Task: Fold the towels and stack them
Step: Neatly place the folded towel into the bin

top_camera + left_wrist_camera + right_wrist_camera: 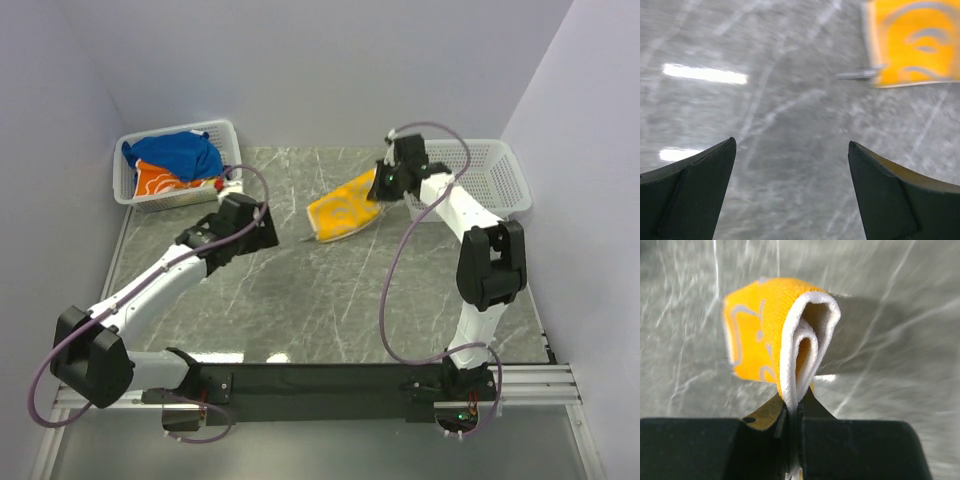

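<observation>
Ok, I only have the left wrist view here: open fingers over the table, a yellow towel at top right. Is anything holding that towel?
Observer: Yes. The right gripper is shut on the yellow towel, pinching a folded edge.
Operator: Where are the other towels?
Observer: A blue towel and an orange towel lie bunched in the left basket, at the far left corner.
Operator: Is there a second basket?
Observer: Yes, the right basket, white mesh, stands at the far right, just beyond the right gripper.
</observation>
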Robot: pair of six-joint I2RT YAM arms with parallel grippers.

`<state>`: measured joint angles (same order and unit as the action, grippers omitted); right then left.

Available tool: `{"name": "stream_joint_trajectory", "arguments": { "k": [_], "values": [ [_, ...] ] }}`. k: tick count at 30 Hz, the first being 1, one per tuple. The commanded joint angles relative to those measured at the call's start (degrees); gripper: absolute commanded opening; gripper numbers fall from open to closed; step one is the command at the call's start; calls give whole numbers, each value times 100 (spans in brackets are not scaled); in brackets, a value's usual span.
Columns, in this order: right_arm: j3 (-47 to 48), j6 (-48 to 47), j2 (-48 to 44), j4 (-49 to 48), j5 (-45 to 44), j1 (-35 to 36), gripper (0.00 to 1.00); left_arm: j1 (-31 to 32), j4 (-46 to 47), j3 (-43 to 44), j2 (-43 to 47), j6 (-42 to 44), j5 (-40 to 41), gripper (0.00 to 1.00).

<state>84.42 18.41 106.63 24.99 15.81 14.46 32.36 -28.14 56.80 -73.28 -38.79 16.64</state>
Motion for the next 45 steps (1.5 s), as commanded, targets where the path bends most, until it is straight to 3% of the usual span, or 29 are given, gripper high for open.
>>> {"name": "stream_joint_trajectory", "arguments": {
  "k": [1,8,15,25,38,45],
  "values": [
    [1240,-1312,156,1480,-885,-206,0,-623,-236,183,217,529,-407,100],
    [3156,-2438,981,2500,-615,-997,0,-1302,-157,148,59,1056,-461,99],
    [3932,-3194,1369,2739,-422,-1567,0,-1408,46,-81,-213,1163,-65,99],
    [4197,-3810,1694,2625,-1054,-1947,0,-1504,54,-72,-600,1154,-21,99],
    [3178,-4197,1686,1062,-1880,-2087,0,-1531,81,-81,-846,1154,-30,99],
    [3063,-4302,1870,867,-2170,-2096,0,-1531,81,-81,-960,1163,-47,100]
  ]
}}
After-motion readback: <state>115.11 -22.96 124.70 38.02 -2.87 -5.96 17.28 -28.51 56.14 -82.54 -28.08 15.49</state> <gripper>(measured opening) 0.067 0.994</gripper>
